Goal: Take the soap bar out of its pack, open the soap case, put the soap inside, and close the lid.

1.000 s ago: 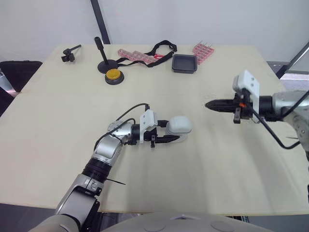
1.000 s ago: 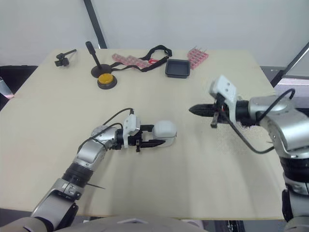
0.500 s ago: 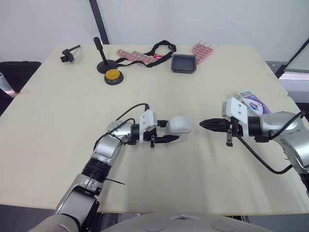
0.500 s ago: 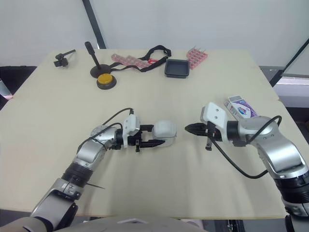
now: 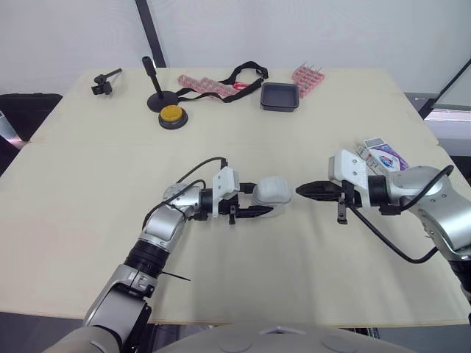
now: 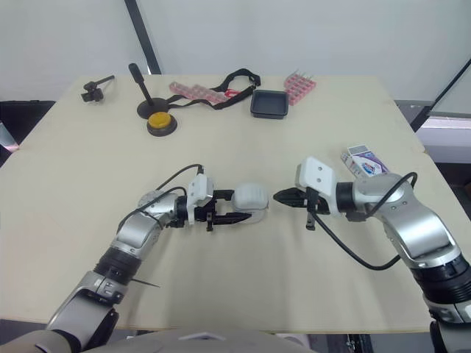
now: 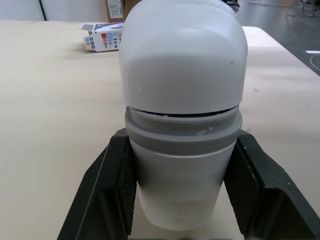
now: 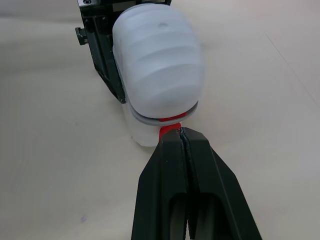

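The right tool [image 8: 182,136] has its two black fingers pressed together into a point. That point meets the red tab [image 8: 170,122] at the rim of the soap case [image 5: 272,193]; whether it truly touches the tab or stops just short is hard to judge. The left tool [image 5: 259,209] pinches the case from the opposite side, with one finger along each flank of the lower shell. The case is held above the middle of the surface [image 5: 110,169], its white lid down over a grey band with only a thin dark seam between them. The soap pack [image 5: 383,156] lies to the right, just beyond the right arm and near the surface's right edge. At the far side sit a black tray [image 5: 280,96] and a yellow button [image 5: 172,115].
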